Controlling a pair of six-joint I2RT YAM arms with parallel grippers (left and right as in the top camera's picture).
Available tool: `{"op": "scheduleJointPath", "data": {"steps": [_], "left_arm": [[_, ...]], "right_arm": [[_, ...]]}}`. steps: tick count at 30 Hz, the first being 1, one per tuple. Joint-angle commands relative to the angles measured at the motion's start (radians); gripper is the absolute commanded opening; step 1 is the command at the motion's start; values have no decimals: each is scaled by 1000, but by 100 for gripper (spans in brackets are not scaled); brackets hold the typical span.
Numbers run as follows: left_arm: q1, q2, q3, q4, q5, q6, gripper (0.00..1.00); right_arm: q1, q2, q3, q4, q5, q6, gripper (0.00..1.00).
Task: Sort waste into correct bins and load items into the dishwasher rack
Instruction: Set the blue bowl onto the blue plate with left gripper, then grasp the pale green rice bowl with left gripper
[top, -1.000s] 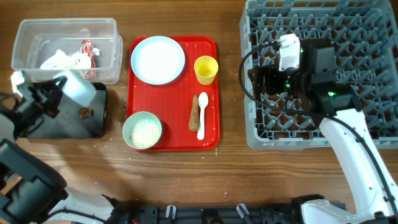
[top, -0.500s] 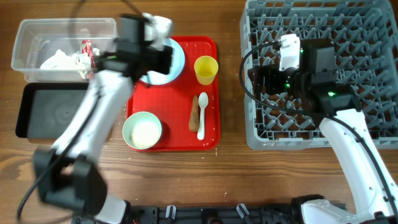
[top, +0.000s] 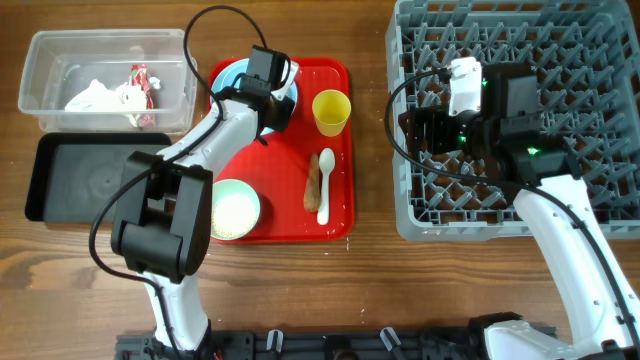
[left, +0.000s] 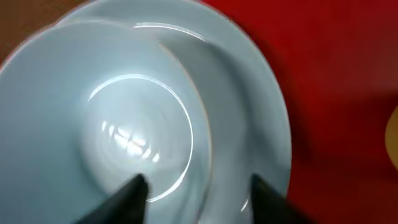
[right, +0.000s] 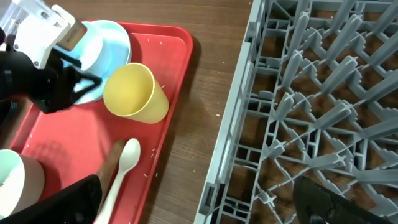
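A pale blue bowl (left: 118, 118) sits on the pale blue plate (left: 261, 106) at the back of the red tray. My left gripper (top: 272, 98) hovers over them, open, with one fingertip inside the bowl and one outside its rim. On the tray are also a yellow cup (top: 331, 110), a white spoon (top: 325, 185), an orange-brown stick (top: 312, 180) and a green bowl (top: 230, 212) of rice. My right gripper (top: 415, 130) hangs open and empty over the left edge of the grey dishwasher rack (top: 520, 60).
A clear tub (top: 105, 36) at the back left holds a white tissue (top: 95, 97) and a red-and-white wrapper (top: 140, 80). A black tray (top: 90, 185) lies in front of it. Loose rice grains dot the red tray (top: 290, 215).
My left arm swung from the black tray to the plate, and its gripper went from shut to open. The right arm has not moved.
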Motion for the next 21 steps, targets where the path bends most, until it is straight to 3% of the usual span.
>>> {"op": "scheduleJointPath", "data": {"steps": [1, 8, 11, 16, 17, 21], "left_arm": [[1, -37, 5, -53, -21, -27, 68], [2, -349, 20, -370, 21, -488, 73], [-1, -359, 3, -568, 100, -647, 72], [-48, -359, -196, -558, 152, -727, 66], [-60, -359, -244, -536, 151, -739, 58], [-66, -359, -409, -376, 152, -760, 52]], "right_arm": [[0, 10, 15, 2, -16, 12, 100], [0, 10, 15, 3, -16, 12, 100], [0, 10, 15, 10, -16, 14, 100], [0, 10, 15, 25, -16, 13, 100], [0, 10, 15, 24, -17, 14, 100], [0, 10, 15, 24, -17, 14, 100]]}}
